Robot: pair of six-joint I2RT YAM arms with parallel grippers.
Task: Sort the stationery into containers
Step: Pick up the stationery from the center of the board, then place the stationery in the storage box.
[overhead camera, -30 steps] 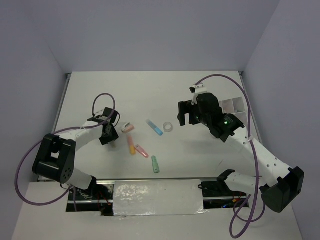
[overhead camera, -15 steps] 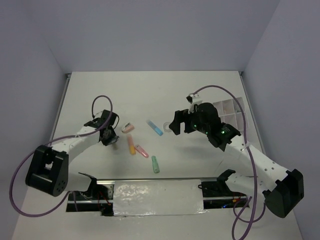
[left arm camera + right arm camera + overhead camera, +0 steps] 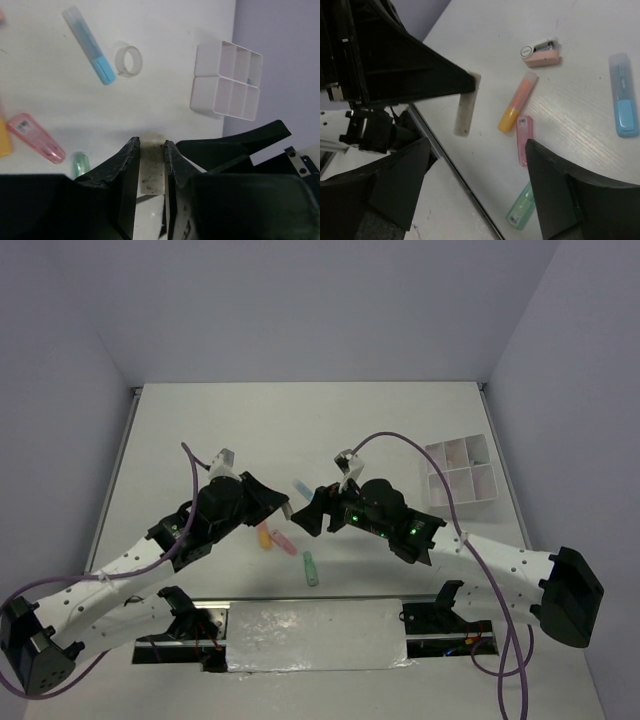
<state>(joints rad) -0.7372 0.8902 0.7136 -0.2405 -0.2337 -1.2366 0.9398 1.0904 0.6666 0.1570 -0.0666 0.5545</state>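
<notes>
Left gripper swung centerward, pinching beige eraser; right gripper wide open.

L arm is angling in toward table centre, L gripper pinching a beige eraser. R arm is leaning in opposite, R gripper gaping wide.

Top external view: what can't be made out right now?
tape ring: covered by the right hand; only the left wrist view shows it.
beige piece in the left hand: the hand partly hides it from above; both wrist views show it.
blue marker: partly under the right hand.
tray contents: too small in the top and left wrist views; one bluish speck, unidentifiable.
</notes>
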